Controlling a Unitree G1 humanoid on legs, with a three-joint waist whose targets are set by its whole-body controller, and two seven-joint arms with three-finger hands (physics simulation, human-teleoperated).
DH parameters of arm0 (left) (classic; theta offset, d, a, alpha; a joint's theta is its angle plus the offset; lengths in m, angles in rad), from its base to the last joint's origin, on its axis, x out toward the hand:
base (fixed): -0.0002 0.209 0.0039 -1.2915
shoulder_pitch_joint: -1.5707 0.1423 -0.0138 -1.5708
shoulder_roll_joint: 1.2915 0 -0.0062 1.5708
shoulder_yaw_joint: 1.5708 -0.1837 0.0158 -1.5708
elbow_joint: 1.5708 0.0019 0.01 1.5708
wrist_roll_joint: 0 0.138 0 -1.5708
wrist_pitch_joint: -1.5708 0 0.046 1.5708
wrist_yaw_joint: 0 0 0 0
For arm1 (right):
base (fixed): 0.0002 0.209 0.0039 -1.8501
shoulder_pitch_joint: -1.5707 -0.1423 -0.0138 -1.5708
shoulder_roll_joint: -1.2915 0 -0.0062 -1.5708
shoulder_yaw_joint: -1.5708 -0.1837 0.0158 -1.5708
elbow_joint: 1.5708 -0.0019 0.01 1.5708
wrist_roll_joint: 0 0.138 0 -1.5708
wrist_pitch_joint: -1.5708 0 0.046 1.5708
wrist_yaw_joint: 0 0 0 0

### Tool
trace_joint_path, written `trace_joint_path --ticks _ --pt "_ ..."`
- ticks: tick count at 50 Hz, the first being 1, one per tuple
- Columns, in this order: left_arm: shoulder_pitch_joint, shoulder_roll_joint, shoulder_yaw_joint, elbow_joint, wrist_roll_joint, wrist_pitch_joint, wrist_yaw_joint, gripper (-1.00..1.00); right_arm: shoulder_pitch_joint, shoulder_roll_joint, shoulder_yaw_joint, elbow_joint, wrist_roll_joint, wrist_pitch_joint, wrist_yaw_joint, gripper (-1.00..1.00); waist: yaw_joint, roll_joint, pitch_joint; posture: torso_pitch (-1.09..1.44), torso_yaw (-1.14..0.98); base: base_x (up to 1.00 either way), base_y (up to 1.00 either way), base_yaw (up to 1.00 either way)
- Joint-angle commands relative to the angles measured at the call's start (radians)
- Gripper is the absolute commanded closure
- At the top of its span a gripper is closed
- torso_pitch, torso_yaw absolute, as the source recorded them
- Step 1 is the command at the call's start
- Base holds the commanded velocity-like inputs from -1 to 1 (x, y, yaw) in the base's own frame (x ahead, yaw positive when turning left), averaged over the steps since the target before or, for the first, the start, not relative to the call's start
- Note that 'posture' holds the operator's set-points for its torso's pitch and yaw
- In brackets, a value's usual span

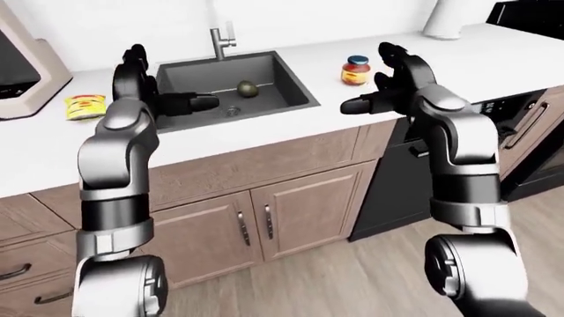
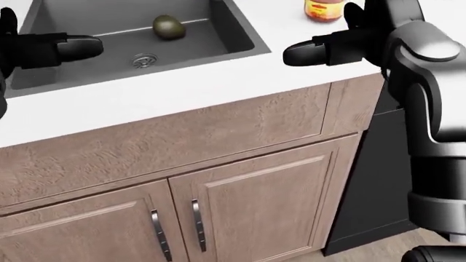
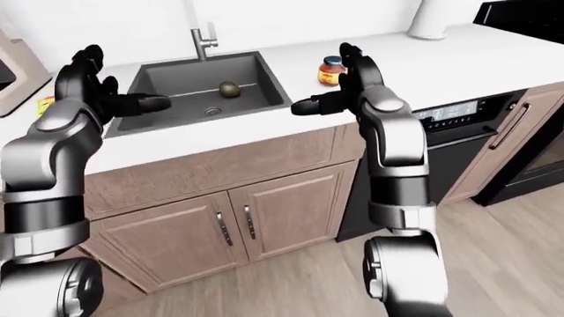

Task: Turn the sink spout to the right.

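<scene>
Your sink spout [image 3: 199, 41] stands at the sink's [image 3: 264, 79] far edge, well beyond both empty, open-fingered hands, left robot hand [image 3: 132, 103] over the basin, right robot hand [image 3: 322, 102] above the white tabletop [image 3: 264, 122] near a jar [image 3: 331, 70].

One sink [image 1: 291, 99], one spout [image 1: 214, 41], one avocado [image 1: 248, 88], one jar [image 1: 356, 70], one yellow packet [image 1: 85, 105], two hands [image 1: 190, 102] [image 1: 357, 105]

dark grey sink [image 1: 291, 92], green avocado [image 1: 248, 88]
</scene>
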Motion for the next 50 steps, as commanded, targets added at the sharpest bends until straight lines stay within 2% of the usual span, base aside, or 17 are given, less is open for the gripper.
trace_joint_path --ticks 1,2,4,5,8,14,17,27,30,31,32,33,35,41,43,45,50 --pt "-0.028 0.019 0.015 -0.03 0.005 -0.029 0.007 -1.0 -0.04 -0.004 -0.001 -0.031 0.005 -0.037 0.003 -1.0 0.003 0.009 -0.028 0.0 0.0 0.09 0.0 0.0" --pt "-0.026 0.018 0.015 -0.03 0.005 -0.03 0.007 -1.0 -0.041 -0.003 0.0 -0.031 0.004 -0.036 0.003 -1.0 -0.001 0.039 -0.036 0.0 0.0 0.09 0.0 0.0" --pt "-0.026 0.019 0.016 -0.029 0.003 -0.03 0.008 -1.0 -0.04 -0.003 0.001 -0.033 0.004 -0.035 0.004 -1.0 0.004 0.025 -0.031 0.0 0.0 0.09 0.0 0.0" --pt "-0.027 0.019 0.016 -0.029 0.003 -0.03 0.008 -1.0 -0.041 -0.003 0.001 -0.033 0.004 -0.035 0.004 -1.0 0.0 0.04 -0.029 0.0 0.0 0.09 0.0 0.0" --pt "-0.03 0.021 0.016 -0.03 0.001 -0.027 0.009 -1.0 -0.043 -0.004 0.0 -0.027 0.004 -0.038 0.006 -1.0 0.007 0.02 -0.037 0.0 0.0 0.09 0.0 0.0" --pt "-0.031 0.02 0.014 -0.023 0.0 -0.032 0.01 -1.0 -0.048 -0.006 -0.001 -0.019 0.004 -0.035 0.007 -1.0 0.014 -0.041 -0.025 0.0 0.0 0.09 0.0 0.0" --pt "-0.033 0.021 0.013 -0.022 0.0 -0.032 0.01 -1.0 -0.048 -0.004 0.0 -0.021 0.005 -0.03 0.007 -1.0 0.02 -0.116 -0.038 0.0 0.0 0.13 0.0 0.0" --pt "-0.035 0.026 0.014 -0.013 0.009 -0.043 0.014 -1.0 -0.059 -0.001 0.007 -0.016 -0.002 -0.022 0.011 -1.0 0.011 -0.041 -0.018 0.0 0.0 0.17 0.0 0.0" --pt "-0.034 0.027 0.015 -0.003 0.011 -0.053 0.015 -1.0 -0.06 0.0 0.006 -0.019 -0.003 -0.018 0.013 -1.0 0.002 0.013 -0.019 0.0 0.0 0.17 0.0 0.0" --pt "-0.034 0.028 0.015 -0.005 0.012 -0.05 0.016 -1.0 -0.063 -0.001 0.006 -0.019 -0.004 -0.015 0.013 -1.0 -0.002 0.044 -0.029 0.0 0.0 0.17 0.0 0.0" --pt "-0.035 0.029 0.015 -0.006 0.011 -0.049 0.016 -1.0 -0.063 -0.001 0.006 -0.018 -0.004 -0.015 0.014 -1.0 -0.01 0.052 -0.039 0.0 0.0 0.16 0.0 0.0" --pt "-0.036 0.029 0.016 -0.008 0.011 -0.047 0.016 -1.0 -0.064 -0.001 0.006 -0.018 -0.004 -0.014 0.014 -1.0 0.002 0.031 -0.032 0.0 0.0 0.17 0.0 0.0" --pt "-0.036 0.03 0.013 -0.011 0.012 -0.045 0.016 -1.0 -0.064 0.001 0.007 -0.018 -0.005 -0.014 0.014 -1.0 -0.001 0.036 -0.025 0.0 0.0 0.17 0.0 0.0" --pt "-0.03 0.03 0.017 -0.014 0.011 -0.046 0.014 -1.0 -0.065 0.002 0.006 -0.015 -0.008 -0.017 0.015 -1.0 0.011 -0.019 -0.023 0.0 0.0 0.17 0.0 0.0" --pt "-0.03 0.03 0.017 -0.016 0.011 -0.045 0.015 -1.0 -0.066 0.003 0.007 -0.016 -0.008 -0.014 0.015 -1.0 0.017 -0.049 -0.024 0.0 0.0 0.17 0.0 0.0" --pt "-0.031 0.031 0.017 -0.016 0.01 -0.044 0.015 -1.0 -0.067 0.003 0.007 -0.013 -0.008 -0.017 0.016 -1.0 0.023 -0.106 -0.036 0.0 0.0 0.17 0.0 0.0" --pt "-0.032 0.032 0.018 -0.023 0.009 -0.038 0.016 -1.0 -0.068 0.003 0.007 -0.017 -0.008 -0.013 0.016 -1.0 0.012 -0.078 -0.03 0.0 0.0 0.17 0.0 0.0"
